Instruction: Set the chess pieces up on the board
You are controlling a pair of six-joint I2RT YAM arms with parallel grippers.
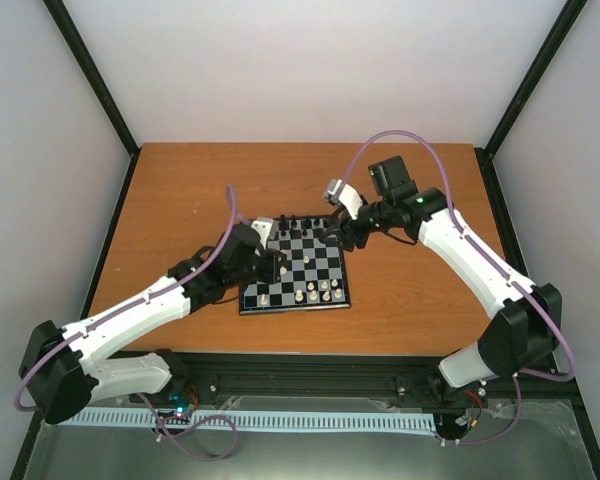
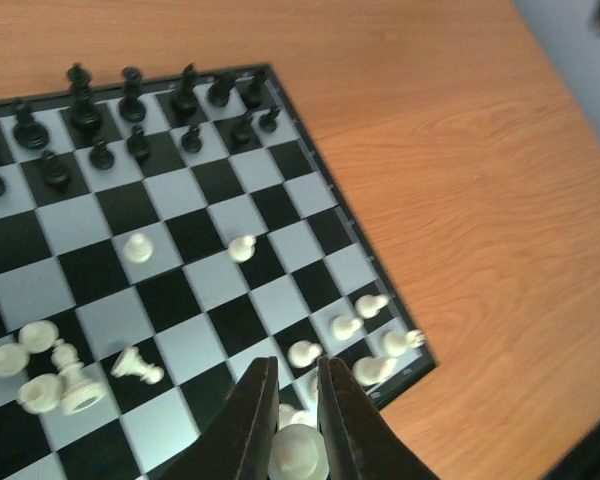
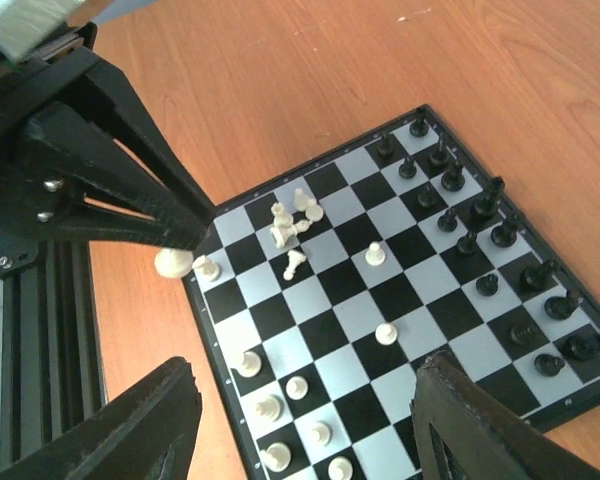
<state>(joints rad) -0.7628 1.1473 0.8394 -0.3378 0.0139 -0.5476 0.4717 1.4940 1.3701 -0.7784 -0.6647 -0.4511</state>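
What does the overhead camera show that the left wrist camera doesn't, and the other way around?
Only overhead: the whole left arm and right arm, with the right gripper by the board's far right corner. Only the left wrist: the left gripper shut on a cream piece near the board's edge, plus a toppled cream piece. Both: the board with black pieces along its far side.
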